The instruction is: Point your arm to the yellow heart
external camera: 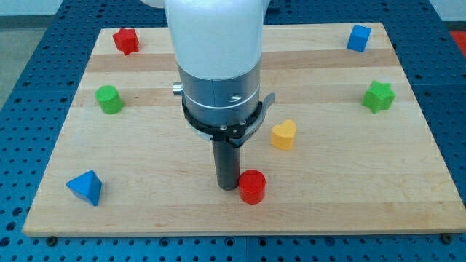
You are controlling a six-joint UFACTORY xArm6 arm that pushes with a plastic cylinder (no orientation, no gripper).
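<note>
1. A white and silver robot arm [215, 65] descends from the view's top over a pale wooden desk [145, 196], which rests on a blue perforated base [22, 145].
2. The arm carries no hand at all; it ends in a straight dark rod, so nothing is being held.
3. My tip [227, 188] stands on the desk in the lower middle of the view, just beside the red cylinder [253, 187], which sits at its right; whether the two touch cannot be told.
4. The yellow heart [284, 135], the block named in the task, lies up and to the right of my tip, near the desk's middle and apart from the rod.
5. The red cylinder sits below the yellow heart and slightly to its left, with bare wood between them.
6. A green cylinder [110, 100] rests near the desk's left edge, and a red block [126, 41] of unclear shape occupies the top left corner.
7. A blue pyramid-like block [86, 187] lies near the bottom left corner.
8. On the view's right, a blue cube [358, 38] sits near the top corner, with a green star-like block [378, 96] below it.
</note>
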